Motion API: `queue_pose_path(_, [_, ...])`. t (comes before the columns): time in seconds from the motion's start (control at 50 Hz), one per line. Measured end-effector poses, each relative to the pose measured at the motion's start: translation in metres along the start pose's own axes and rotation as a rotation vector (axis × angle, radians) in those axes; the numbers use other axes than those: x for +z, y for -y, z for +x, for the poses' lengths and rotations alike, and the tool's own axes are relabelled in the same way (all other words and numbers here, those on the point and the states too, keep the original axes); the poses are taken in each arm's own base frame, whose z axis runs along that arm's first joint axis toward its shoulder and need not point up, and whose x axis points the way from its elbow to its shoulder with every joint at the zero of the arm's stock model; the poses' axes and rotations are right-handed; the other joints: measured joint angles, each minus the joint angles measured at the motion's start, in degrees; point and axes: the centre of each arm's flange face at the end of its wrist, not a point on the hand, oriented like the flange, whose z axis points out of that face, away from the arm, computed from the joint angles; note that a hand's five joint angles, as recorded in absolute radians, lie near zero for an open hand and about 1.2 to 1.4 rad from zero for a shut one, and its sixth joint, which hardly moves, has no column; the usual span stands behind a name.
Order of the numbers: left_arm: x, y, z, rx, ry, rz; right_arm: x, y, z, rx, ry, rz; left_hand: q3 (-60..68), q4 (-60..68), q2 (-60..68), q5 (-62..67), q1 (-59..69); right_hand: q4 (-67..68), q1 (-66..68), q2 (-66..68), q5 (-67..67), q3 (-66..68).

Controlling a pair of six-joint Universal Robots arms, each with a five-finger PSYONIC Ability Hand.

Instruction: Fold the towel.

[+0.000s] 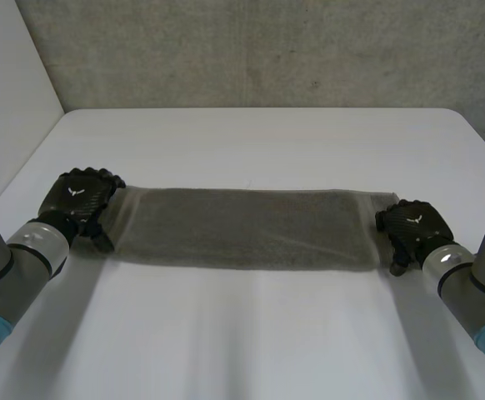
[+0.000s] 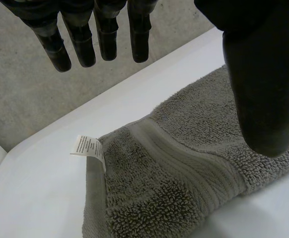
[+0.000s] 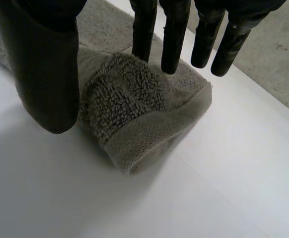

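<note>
The towel (image 1: 242, 227) lies as a long narrow strip on the table (image 1: 251, 333), one short end beneath each hand. The left hand (image 1: 84, 200) and the right hand (image 1: 411, 225) are spread, pinching nothing. Likely next: grip an end and carry it across.

towel (image 1: 247, 227) 1 | hands 2: left hand (image 1: 82, 198), right hand (image 1: 413, 223) | label (image 2: 87, 147) 1 | table (image 1: 251, 333) 1
</note>
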Motion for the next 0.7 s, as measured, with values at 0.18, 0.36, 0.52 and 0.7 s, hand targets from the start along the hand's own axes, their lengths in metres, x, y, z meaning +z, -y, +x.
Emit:
queue_pose_path(0.18, [-0.001,-0.002,0.001,0.003,-0.002,-0.003,0.008,-0.006,0.001,-0.048,-0.007,0.006,0.0,0.0,0.0,0.0,0.0,0.0,40.2,41.8,42.4,0.0])
queue_pose_path(0.36, [-0.002,-0.003,0.001,0.006,-0.001,-0.003,0.011,-0.013,0.033,-0.057,-0.077,-0.017,0.0,0.0,0.0,0.0,0.0,0.0,43.4,42.8,44.6,0.0])
queue_pose_path(0.52, [-0.001,-0.002,-0.002,0.006,0.006,0.000,0.008,-0.023,0.119,-0.149,-0.215,-0.069,0.0,0.0,0.0,0.0,0.0,0.0,43.7,42.8,44.6,0.0])
queue_pose_path(0.7, [-0.001,-0.002,-0.002,0.008,0.008,0.003,0.000,0.020,0.165,-0.206,-0.264,-0.018,0.0,0.0,0.0,0.0,0.0,0.0,44.0,42.9,44.8,0.0])
